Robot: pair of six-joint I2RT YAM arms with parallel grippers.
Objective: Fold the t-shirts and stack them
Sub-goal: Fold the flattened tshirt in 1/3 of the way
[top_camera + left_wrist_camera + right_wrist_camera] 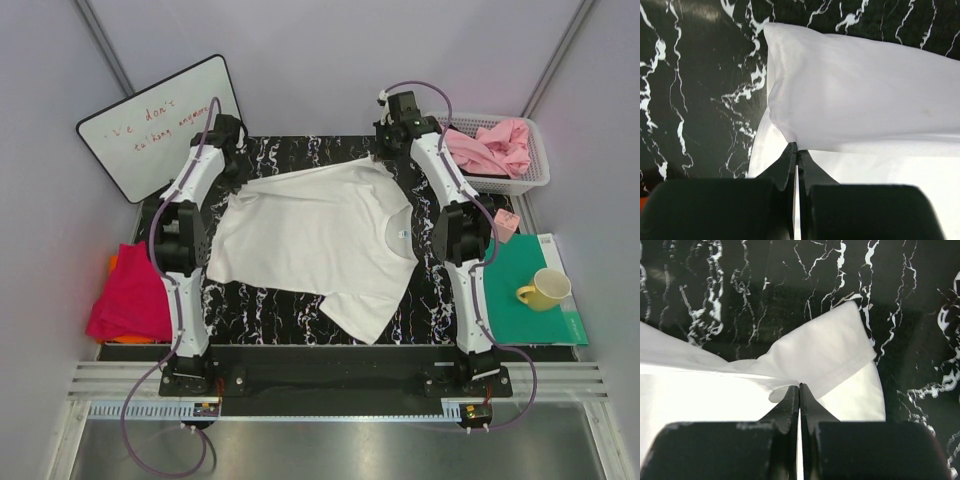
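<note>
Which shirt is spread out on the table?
The white t-shirt, at centre. The pink one is bunched in the basket; the magenta-red one lies folded left.

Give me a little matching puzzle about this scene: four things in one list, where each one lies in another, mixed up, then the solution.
Things
1. white short-sleeved cloth t-shirt
2. crumpled pink cloth shirt
3. yellow mug with a handle
4. folded magenta-red cloth shirt

Places
A. in the white plastic mesh basket
B. spread over the black marbled tabletop
C. left of that tabletop, near the wall
D. on the teal flat mat

Pairs: 1-B, 2-A, 3-D, 4-C
</note>
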